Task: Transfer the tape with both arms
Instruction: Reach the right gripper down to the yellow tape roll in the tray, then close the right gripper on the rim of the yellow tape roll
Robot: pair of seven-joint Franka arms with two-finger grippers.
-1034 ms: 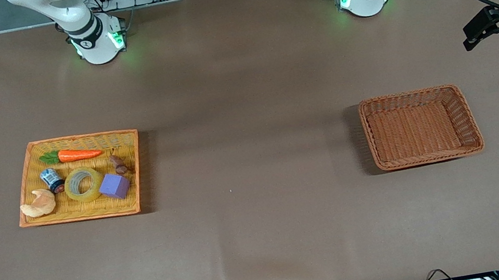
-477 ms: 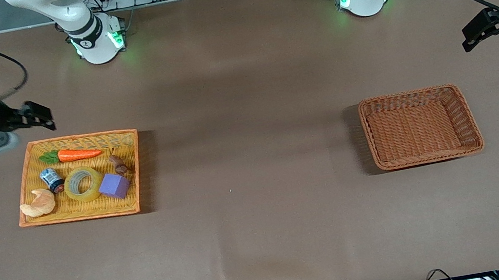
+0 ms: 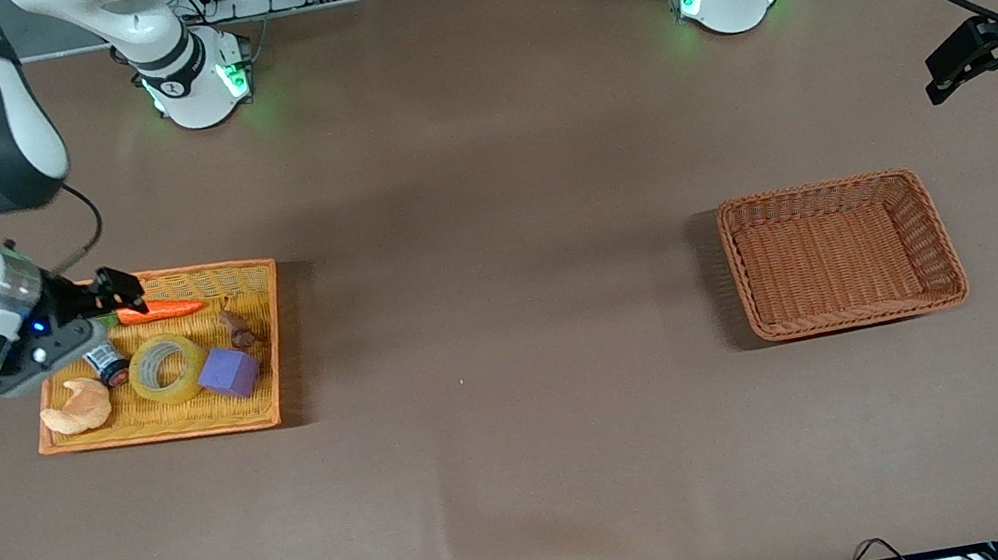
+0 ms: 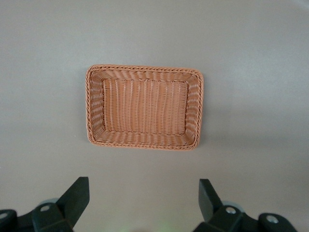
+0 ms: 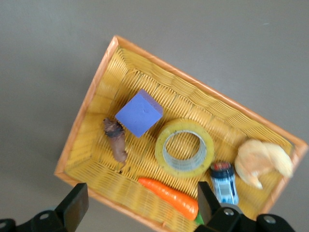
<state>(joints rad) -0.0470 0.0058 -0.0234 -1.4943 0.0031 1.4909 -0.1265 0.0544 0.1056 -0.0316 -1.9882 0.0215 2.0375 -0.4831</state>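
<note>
The tape (image 3: 167, 368), a yellow translucent ring, lies flat in the yellow wicker tray (image 3: 170, 434) between a small blue-labelled jar (image 3: 105, 359) and a purple cube (image 3: 228, 371). In the right wrist view the tape (image 5: 185, 147) lies past the carrot (image 5: 169, 197). My right gripper (image 3: 118, 291) is open and empty in the air over the tray's edge by the carrot's leaf end; its own view shows it (image 5: 141, 203) open. My left gripper (image 3: 955, 64) is open and empty, high over the table by the left arm's end; its own view shows it (image 4: 143, 193) open.
The tray also holds a carrot (image 3: 159, 309), a croissant (image 3: 77, 407) and a small brown piece (image 3: 237, 328). A brown wicker basket (image 3: 833, 185) stands toward the left arm's end and shows with nothing in it in the left wrist view (image 4: 145, 68).
My right arm has swung in from the table's end and come down over the tray's edge. My left gripper has hardly moved.
</note>
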